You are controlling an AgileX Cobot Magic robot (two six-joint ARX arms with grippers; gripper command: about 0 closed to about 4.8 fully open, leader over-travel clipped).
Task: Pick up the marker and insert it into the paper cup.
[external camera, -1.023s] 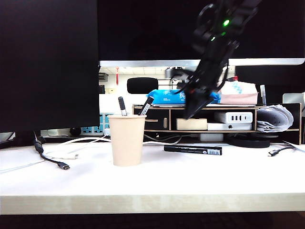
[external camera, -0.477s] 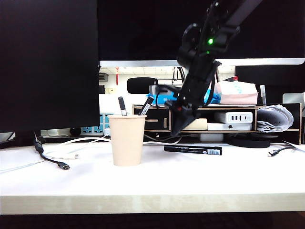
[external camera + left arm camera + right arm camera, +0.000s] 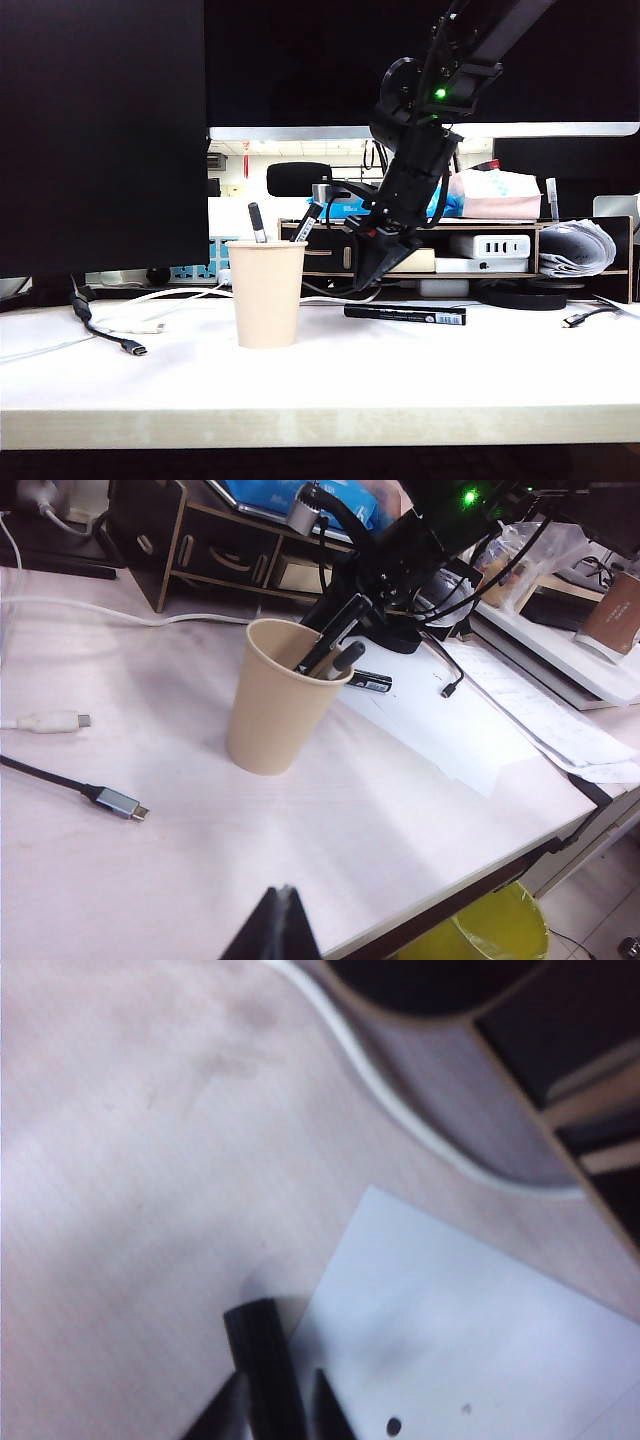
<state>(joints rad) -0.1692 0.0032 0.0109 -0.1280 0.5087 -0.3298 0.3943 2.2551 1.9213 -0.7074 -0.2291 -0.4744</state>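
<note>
The all-black marker (image 3: 405, 314) lies flat on the table, to the right of the cream paper cup (image 3: 266, 292), its barcode label near its right end. My right gripper (image 3: 366, 279) hangs tilted just above the marker's left end. In the right wrist view the right gripper (image 3: 279, 1378) is open, one finger on each side of the marker's end (image 3: 262, 1345). The cup (image 3: 272, 700) stands upright with two other pens (image 3: 333, 652) in it. My left gripper (image 3: 283, 912) is shut and empty, over the table's near edge, well away from the cup.
A wooden desk organiser (image 3: 440, 250) with boxes stands close behind the marker. Cables (image 3: 110, 335) trail left of the cup. A white paper sheet (image 3: 480, 1340) lies under the marker. A dark monitor (image 3: 100, 130) fills the left background. A yellow bin (image 3: 500, 930) sits below the table edge.
The right arm has swung down and to the left, from above the organiser to the marker's left end, and its jaws have parted. Cup, pens and marker have not moved.
</note>
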